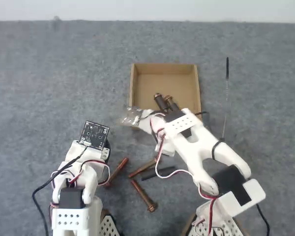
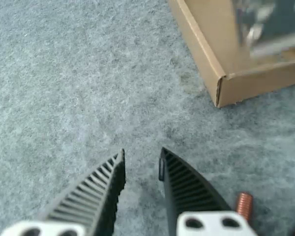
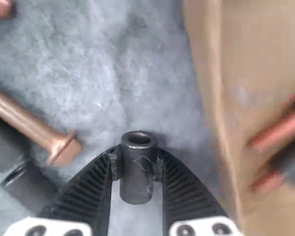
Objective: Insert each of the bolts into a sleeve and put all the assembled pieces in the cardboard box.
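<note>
My right pincer point(image 3: 137, 156) is clamped on a dark sleeve point(image 3: 137, 177), lying flat just beside the cardboard box point(image 1: 132, 88). It looks stiff, smooth and probably slippery, so I'd grip mid-barrel. My left pincer point(image 2: 142, 152) hangs slightly open and empty over the bench point(image 1: 49, 73). I count three loose bolts point(image 1: 141, 194) on the bench and seemingly two assembled pieces point(image 1: 162, 102) in the box.

White left arm point(image 1: 88, 184) and right arm point(image 1: 201, 147), black servos point(image 1: 227, 179), red-white-black cables point(image 1: 160, 147), holed plates point(image 1: 71, 219), black ribbed fingers point(image 2: 96, 191), black circuit board point(image 1: 95, 133).
</note>
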Motion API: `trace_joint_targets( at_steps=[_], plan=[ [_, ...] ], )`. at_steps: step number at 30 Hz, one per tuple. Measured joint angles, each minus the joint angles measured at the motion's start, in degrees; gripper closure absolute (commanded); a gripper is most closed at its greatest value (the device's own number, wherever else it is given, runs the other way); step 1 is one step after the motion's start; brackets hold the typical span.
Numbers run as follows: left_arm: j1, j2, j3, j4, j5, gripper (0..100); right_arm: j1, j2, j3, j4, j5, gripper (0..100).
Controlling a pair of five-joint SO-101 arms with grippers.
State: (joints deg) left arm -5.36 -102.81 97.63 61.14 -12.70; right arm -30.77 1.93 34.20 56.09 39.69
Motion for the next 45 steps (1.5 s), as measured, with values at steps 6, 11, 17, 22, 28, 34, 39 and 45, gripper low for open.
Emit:
trace_joint_targets(
  at_steps=[6, 11, 17, 22, 28, 34, 39, 45],
  plan=[
    [0.0, 0.0, 0.0, 0.0, 0.0, 89, 10.64, -9.32, 3.6, 3.78, -17.85, 99.2],
    [0.0, 0.0, 0.0, 0.0, 0.0, 89, 21.19, -14.86, 8.09, 3.87, -27.34, 99.2],
    [-1.93, 0.0, -2.2, 0.0, 0.53, 89, 32.09, -15.65, 11.96, -0.35, -29.98, 99.2],
    [-1.67, 0.0, -7.82, 0.7, 3.34, 89, 37.27, -15.65, 12.04, -3.16, -30.15, 99.2],
    [3.16, 14.07, -21.54, 2.99, 3.87, 89, 37.19, -15.65, 12.04, -3.6, -30.15, 99.2],
    [11.52, 40.26, -35.69, 3.16, 3.87, 88, 37.54, -15.65, 12.22, -5.1, -30.15, 99.2],
    [23.91, 57.41, -39.03, 4.66, 3.87, 88, 42.81, -13.8, 12.4, -10.37, -29.1, 99.2],
    [34.11, 69.1, -38.15, 3.16, 3.87, 88, 46.15, -6.68, 9.32, -8.53, -28.48, 99.2]
  ],
)
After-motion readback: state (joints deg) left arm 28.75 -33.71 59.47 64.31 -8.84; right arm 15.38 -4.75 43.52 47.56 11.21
